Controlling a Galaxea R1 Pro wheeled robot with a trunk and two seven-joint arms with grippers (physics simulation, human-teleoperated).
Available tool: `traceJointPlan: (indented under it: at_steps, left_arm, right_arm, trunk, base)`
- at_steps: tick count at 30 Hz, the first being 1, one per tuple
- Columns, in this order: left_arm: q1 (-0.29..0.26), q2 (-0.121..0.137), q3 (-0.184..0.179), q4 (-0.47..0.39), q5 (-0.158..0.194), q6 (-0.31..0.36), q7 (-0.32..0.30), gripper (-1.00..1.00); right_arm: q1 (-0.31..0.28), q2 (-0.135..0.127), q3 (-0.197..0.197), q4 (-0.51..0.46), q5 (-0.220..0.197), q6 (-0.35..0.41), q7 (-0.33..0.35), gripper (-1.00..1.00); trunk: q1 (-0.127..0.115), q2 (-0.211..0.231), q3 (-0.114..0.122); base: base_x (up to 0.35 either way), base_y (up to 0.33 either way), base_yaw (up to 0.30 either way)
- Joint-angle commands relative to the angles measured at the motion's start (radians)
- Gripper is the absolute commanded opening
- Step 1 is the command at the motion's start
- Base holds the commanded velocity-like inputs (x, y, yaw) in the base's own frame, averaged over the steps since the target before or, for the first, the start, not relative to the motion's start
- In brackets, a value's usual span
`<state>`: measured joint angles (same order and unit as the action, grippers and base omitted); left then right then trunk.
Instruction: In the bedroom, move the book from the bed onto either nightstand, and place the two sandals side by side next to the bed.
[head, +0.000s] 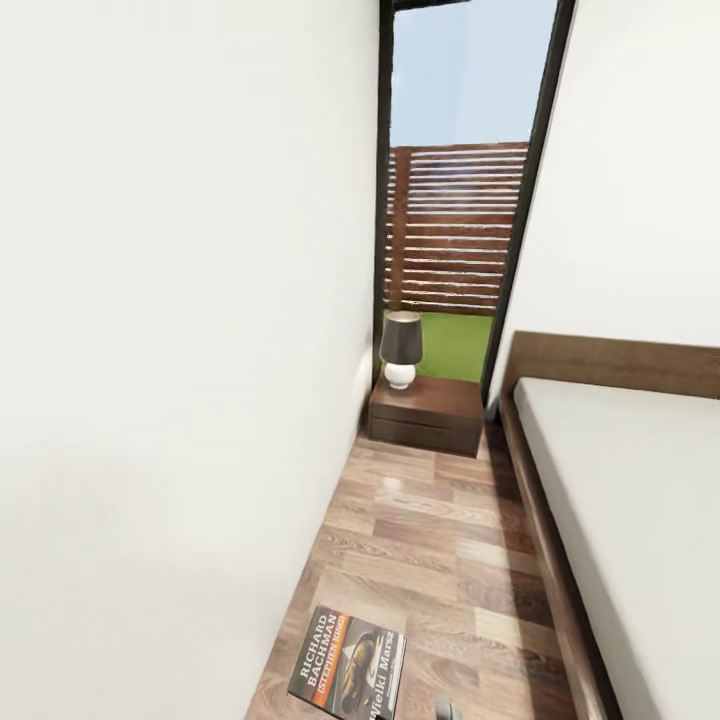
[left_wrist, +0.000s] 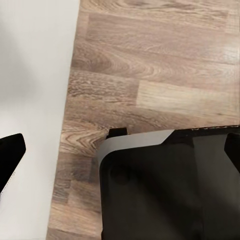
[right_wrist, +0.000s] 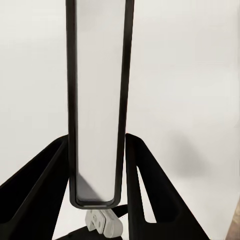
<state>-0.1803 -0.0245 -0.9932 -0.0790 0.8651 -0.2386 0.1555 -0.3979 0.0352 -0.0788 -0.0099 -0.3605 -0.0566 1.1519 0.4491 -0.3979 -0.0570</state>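
Black fingers (right_wrist: 132, 185) of my right hand (right_wrist: 97, 190) pinch the book (head: 348, 675) edge-on, held low above the floor, well short of the nightstand (head: 428, 412). My left hand's state I cannot tell. I'd roll straight up the aisle between wall and bed (head: 640, 500), keep the book level, and set it on the nightstand's bare side, clear of the lamp (head: 401, 347).

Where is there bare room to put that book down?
The nightstand top is free on the side toward the bed. Its wall-side corner is taken by the lamp. The wooden floor between wall and bed frame is bare but narrow. The mattress shows nothing on it. The book is in the right gripper.
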Motion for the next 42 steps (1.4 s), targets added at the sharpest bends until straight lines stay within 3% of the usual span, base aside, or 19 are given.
traceJointPlan:
  at_steps: [1,12,26,42]
  left_arm:
    - [-0.001,0.0,-0.009,-0.001,0.005,-0.002,0.006,1.0]
    - [-0.001,0.0,-0.009,0.0,0.005,-0.002,0.006,1.0]
    - [-0.001,0.0,-0.009,0.0,0.005,-0.002,0.006,1.0]
    - [-0.001,0.0,-0.009,0.001,0.005,-0.002,0.006,1.0]
  right_arm:
    - [-0.001,0.0,-0.01,0.001,0.008,-0.006,0.002,-1.0]
    - [0.0,0.0,-0.01,0.001,0.008,-0.006,0.001,-1.0]
    - [0.001,0.0,-0.01,0.001,0.008,-0.006,0.0,-1.0]
    - [0.003,0.0,-0.01,0.001,0.008,-0.006,0.0,-1.0]
  trunk:
    - [0.001,-0.002,-0.002]
    - [0.001,-0.002,-0.001]
    - [0.001,-0.002,-0.001]
    - [0.001,-0.002,-0.001]
  base:
    - [0.215,-0.004,-0.043]
    - [0.285,-0.001,-0.036]
    - [0.321,-0.019,-0.194]
    - [0.315,-0.027,-0.02]
